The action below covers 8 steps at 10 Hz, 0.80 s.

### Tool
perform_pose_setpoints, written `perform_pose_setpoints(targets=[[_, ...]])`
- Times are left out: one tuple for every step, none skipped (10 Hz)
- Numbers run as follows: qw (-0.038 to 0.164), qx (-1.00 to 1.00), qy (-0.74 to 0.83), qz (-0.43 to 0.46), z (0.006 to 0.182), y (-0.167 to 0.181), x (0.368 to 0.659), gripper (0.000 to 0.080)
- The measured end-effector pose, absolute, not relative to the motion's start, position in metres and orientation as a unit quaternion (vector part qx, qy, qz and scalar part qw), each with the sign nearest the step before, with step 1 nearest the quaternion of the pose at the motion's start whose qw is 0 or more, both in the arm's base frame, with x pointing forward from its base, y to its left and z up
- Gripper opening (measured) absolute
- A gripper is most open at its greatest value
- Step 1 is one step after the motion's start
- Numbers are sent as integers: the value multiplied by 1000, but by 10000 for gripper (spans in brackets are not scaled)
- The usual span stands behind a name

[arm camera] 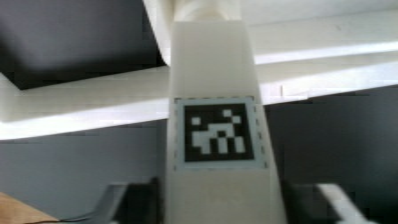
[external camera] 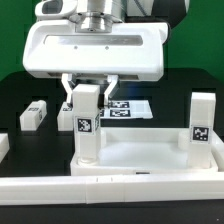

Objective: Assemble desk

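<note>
place: robotics lab test rig | evidence: robot arm (external camera: pixel 95 50) over black counter (external camera: pixel 20 95) | square-tagged white leg (external camera: pixel 88 145) under the arm | marker board (external camera: pixel 130 107) flat on counter | plain green backdrop (external camera: pixel 205 60) | white border bar (external camera: pixel 110 195) along counter edge | wrist view shows one printed tag (arm camera: pixel 217 130)

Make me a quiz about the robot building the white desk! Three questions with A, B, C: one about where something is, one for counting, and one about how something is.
1. Where does the gripped leg in the gripper stand?
A. At the tabletop corner on the exterior view's left.
B. In the tabletop's middle.
C. Off the tabletop.

2. How many legs stand upright on the tabletop?
A. One.
B. Two.
C. Four.

3. How is the loose leg beside the tabletop?
A. Lying down.
B. Standing upright.
C. Hanging in the air.

Answers:
1 A: its lower end meets that corner.
2 B: the gripped leg and the second leg both stand.
3 A: it rests on its long side.
</note>
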State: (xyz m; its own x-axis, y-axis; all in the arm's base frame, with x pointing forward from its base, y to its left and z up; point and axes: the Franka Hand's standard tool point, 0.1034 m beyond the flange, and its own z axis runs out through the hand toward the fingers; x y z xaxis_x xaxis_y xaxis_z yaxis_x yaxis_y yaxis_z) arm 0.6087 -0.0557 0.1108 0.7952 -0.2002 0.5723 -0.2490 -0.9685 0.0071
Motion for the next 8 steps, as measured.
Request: perform_pose_setpoints(targets=[[41,947,-119,297,111,-56,609,456],[41,947,-119,297,111,-56,609,602],[41,947,-119,297,111,-56,609,636],[41,947,-119,297,111,-56,609,636],[41,947,-119,297,111,-56,609,645],[41,947,-119,297,111,-56,609,645],[41,947,-119,297,111,-56,609,649],[41,947,-119,296,111,-56,609,649]])
